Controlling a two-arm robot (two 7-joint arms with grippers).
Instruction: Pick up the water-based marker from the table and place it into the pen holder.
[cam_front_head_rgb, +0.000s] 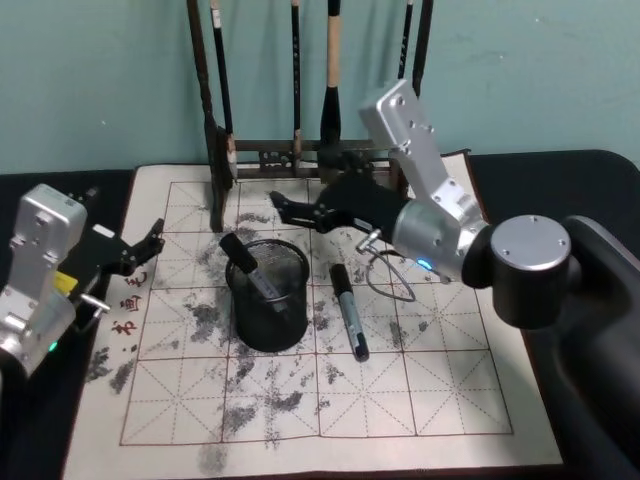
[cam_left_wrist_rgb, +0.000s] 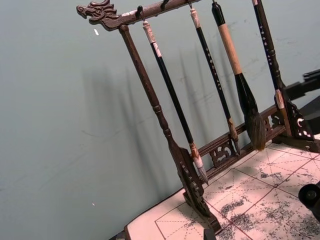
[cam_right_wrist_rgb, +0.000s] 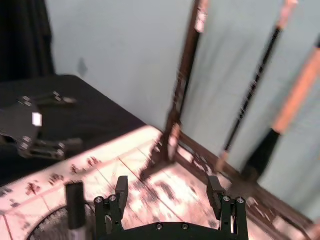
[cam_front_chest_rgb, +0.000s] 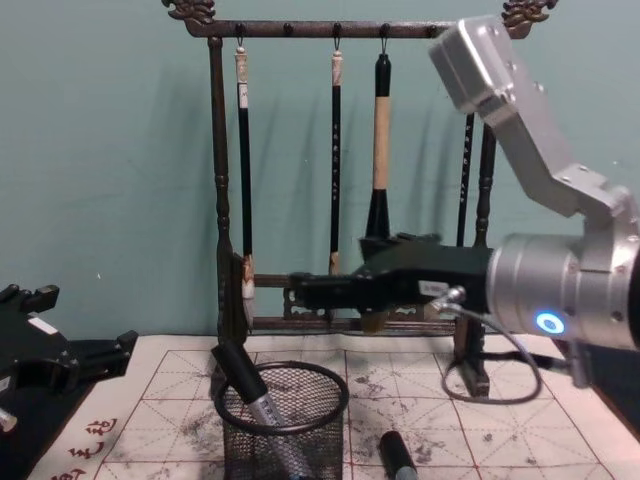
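Teal wall (cam_front_head_rgb: 100, 80) and brush rack (cam_front_head_rgb: 215, 150) back your table's ink-stained mat (cam_front_head_rgb: 450, 400). Your right end effector (cam_front_head_rgb: 290, 208) hangs spread wide and empty, just behind the pen holder (cam_front_head_rgb: 270, 300). One marker (cam_front_head_rgb: 245, 262) leans inside the holder; a second marker (cam_front_head_rgb: 349, 310) lies just beside it. Your left end effector (cam_front_head_rgb: 150, 245) sits released at the table's left edge.

The right gripper (cam_front_head_rgb: 287, 207) hangs raised, jaws spread wide; the left gripper (cam_front_head_rgb: 148, 249) rests low, seemingly parted too.
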